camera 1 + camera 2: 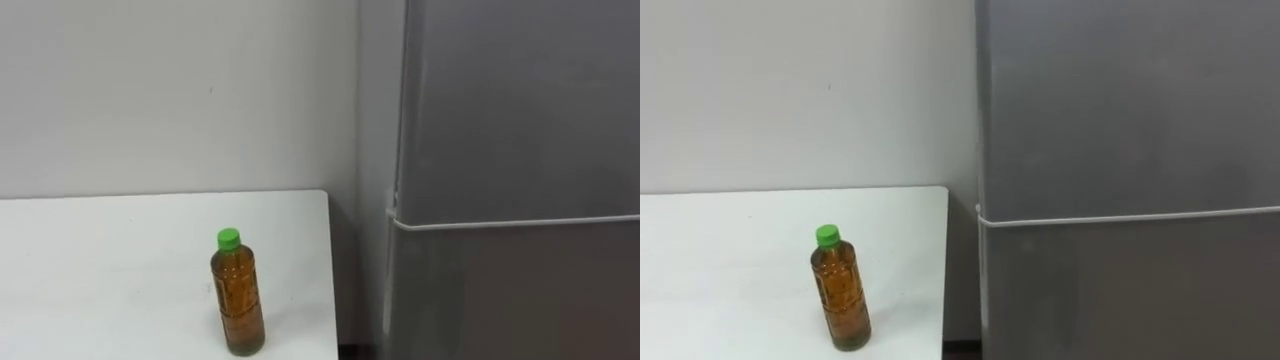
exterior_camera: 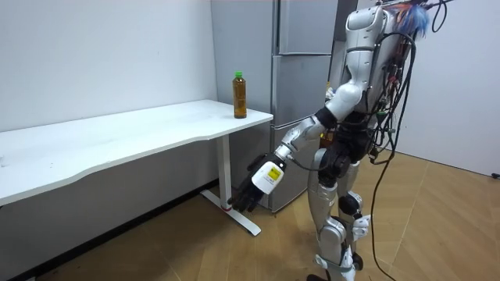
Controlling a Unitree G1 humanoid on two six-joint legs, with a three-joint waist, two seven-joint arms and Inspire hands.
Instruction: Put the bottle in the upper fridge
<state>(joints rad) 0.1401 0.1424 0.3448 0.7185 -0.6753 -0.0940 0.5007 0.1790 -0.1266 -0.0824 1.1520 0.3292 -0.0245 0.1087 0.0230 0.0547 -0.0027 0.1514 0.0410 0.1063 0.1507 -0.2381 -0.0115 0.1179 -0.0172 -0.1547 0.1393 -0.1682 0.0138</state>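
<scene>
Left eye view: bottle (image 1: pixel 238 295) stands upright on the white table (image 1: pixel 100 270), near its right edge, green cap up, long axis vertical; fridge (image 1: pixel 520 120) just beside the table on the right, upper and lower compartments both closed, contents hidden. Right eye view: same layout; bottle left of the fridge, apart from it. Room view: left hand (image 2: pixel 251 193) hangs below tabletop height, fingers loosely extended, holding nothing; bottle lies above and ahead of it — probably the arm to reach with.
</scene>
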